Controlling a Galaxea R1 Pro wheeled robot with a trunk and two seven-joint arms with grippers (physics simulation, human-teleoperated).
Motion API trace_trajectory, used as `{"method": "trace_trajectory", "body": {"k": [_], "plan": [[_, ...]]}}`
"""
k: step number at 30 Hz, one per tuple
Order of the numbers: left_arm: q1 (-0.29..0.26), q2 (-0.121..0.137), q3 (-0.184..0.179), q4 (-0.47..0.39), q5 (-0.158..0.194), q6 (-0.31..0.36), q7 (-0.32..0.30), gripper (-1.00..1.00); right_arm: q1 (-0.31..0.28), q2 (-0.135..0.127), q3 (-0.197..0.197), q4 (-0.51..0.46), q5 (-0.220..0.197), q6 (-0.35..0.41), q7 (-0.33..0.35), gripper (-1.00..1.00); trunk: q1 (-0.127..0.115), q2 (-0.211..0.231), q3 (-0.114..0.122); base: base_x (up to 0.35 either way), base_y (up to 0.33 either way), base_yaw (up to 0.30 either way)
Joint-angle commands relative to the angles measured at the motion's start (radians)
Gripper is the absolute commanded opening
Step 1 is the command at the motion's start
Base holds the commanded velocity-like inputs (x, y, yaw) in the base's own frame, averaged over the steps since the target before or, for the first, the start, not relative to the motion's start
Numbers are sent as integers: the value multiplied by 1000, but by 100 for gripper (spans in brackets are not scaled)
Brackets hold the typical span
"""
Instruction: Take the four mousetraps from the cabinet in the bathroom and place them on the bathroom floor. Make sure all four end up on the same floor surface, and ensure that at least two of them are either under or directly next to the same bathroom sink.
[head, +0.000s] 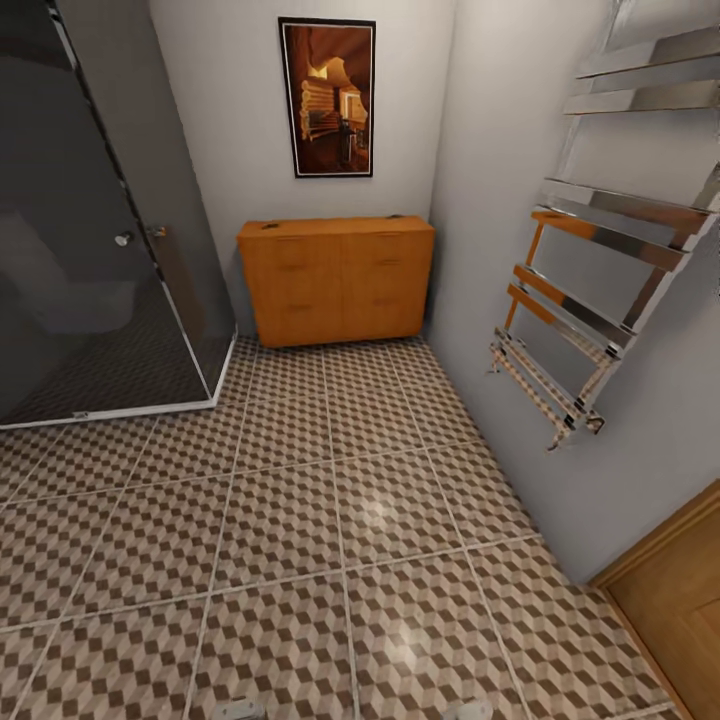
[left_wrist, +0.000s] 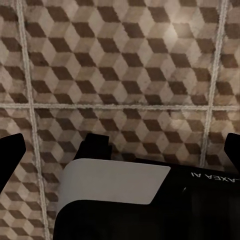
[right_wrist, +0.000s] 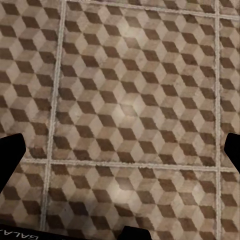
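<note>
Tiled in a brown, beige and grey cube pattern, the bathroom floor (head: 300, 560) runs from the robot to the far wall, where the cabinet (head: 337, 280) stands closed under a framed picture (head: 327, 97). A dark glass shower enclosure (head: 90, 250) flanks it on one side and a chrome towel rail (head: 600, 290) hangs on the other wall. Both wrist views look straight down at bare tile: the left gripper (left_wrist: 120, 150) and the right gripper (right_wrist: 120, 150) each show dark fingertips at opposite edges of the picture, so both sets of jaws stand wide and hold nothing. The cabinet lies well ahead of both jaws; small dark things, presumably mousetraps, can be made out on top of it, at its left and right. The step in hand appears to be the approach. To do it well, drive squarely toward the cabinet front, staying away from the shower glass and the rail, and stop with the things on the cabinet top within reach of the arms.
</note>
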Motion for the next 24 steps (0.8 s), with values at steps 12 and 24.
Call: {"method": "trace_trajectory", "body": {"k": [12,24], "plan": [[-1,1,-8,-5,6,-3,6,100,-1,0,8,1,-2,-2,-6,100,0,0,18,0,0,0],[-1,1,-8,-5,6,-3,6,100,-1,0,8,1,-2,-2,-6,100,0,0,37,0,0,0]]}}
